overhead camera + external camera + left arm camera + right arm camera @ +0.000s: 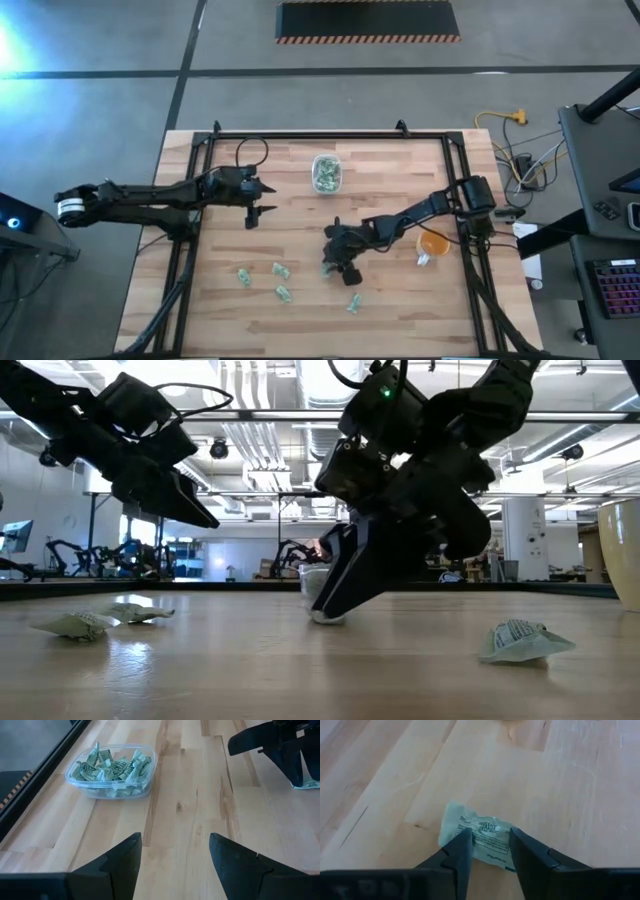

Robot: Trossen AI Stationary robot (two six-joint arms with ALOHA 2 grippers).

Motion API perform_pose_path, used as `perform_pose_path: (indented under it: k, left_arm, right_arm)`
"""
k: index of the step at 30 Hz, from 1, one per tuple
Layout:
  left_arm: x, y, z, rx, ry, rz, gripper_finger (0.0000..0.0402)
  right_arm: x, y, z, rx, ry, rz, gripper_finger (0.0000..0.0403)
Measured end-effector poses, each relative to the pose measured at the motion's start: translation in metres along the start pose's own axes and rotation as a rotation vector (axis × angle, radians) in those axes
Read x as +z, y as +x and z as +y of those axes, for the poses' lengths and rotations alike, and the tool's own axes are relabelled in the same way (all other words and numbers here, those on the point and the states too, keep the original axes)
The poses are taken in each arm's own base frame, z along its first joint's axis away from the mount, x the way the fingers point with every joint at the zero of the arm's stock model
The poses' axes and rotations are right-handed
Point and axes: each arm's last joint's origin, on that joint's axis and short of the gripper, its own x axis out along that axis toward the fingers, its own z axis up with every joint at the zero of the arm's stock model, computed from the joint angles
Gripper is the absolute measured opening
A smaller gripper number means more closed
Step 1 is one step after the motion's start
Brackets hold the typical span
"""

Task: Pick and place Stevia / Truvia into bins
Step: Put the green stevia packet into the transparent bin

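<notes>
**A:** Where was the right arm's dark two-finger gripper (487, 851)?

**B:** Down at the light wooden slatted table (400, 200), near its middle, a little toward the front. Its two fingers straddled a small green-and-white crumpled sweetener packet (482, 840) lying flat on the wood. The jaws stood partly open with the packet between them; from the wrist view I could not tell for certain whether the pads already pinched the paper or only flanked it. In the low view the fingertips reached the tabletop.

**A:** And the left arm's dark two-finger gripper (175, 855)?

**B:** It hung above the table on the left side, fingers partly open, holding nothing.

**A:** Where was the small clear rounded-rectangular plastic tub (326, 174)?

**B:** Toward the back of the table, near the centre, between the two arms. It already held a heap of green-and-white packets (111, 766).

**A:** Any loose ones?

**B:** Yes. Three loose packets (274, 279) lay in a small cluster toward the front left, apart from each other, and one single loose packet (353, 302) lay just in front of the right gripper.

**A:** Anything else on the table?

**B:** A small orange round cup (432, 243) sat at the right side, beside the right arm, well apart from the tub.
</notes>
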Motion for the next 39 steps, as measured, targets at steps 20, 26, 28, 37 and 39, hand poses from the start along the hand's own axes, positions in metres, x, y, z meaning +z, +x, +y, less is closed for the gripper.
perform_pose_path:
  k: [20,26,28,37,39]
  left_arm:
    - [0.0,0.0,0.0,0.0,0.0,-0.002,0.0217]
    - [0.0,0.0,0.0,0.0,0.0,-0.002,0.0217]
    - [0.0,0.0,0.0,0.0,0.0,-0.002,0.0217]
    - [0.0,0.0,0.0,0.0,0.0,-0.001,0.0217]
    - [0.0,0.0,0.0,0.0,0.0,-0.001,0.0217]
  right_arm:
    - [0.005,-0.012,0.003,0.001,0.016,0.003,0.0051]
    - [0.001,-0.007,0.002,0.001,0.026,0.018,0.0096]
    - [0.0,-0.006,0.001,0.002,0.026,0.019,0.0113]
    - [0.0,-0.005,0.001,0.002,0.0,0.018,0.0137]
    - [0.0,-0.005,0.001,0.002,-0.006,0.019,0.0125]
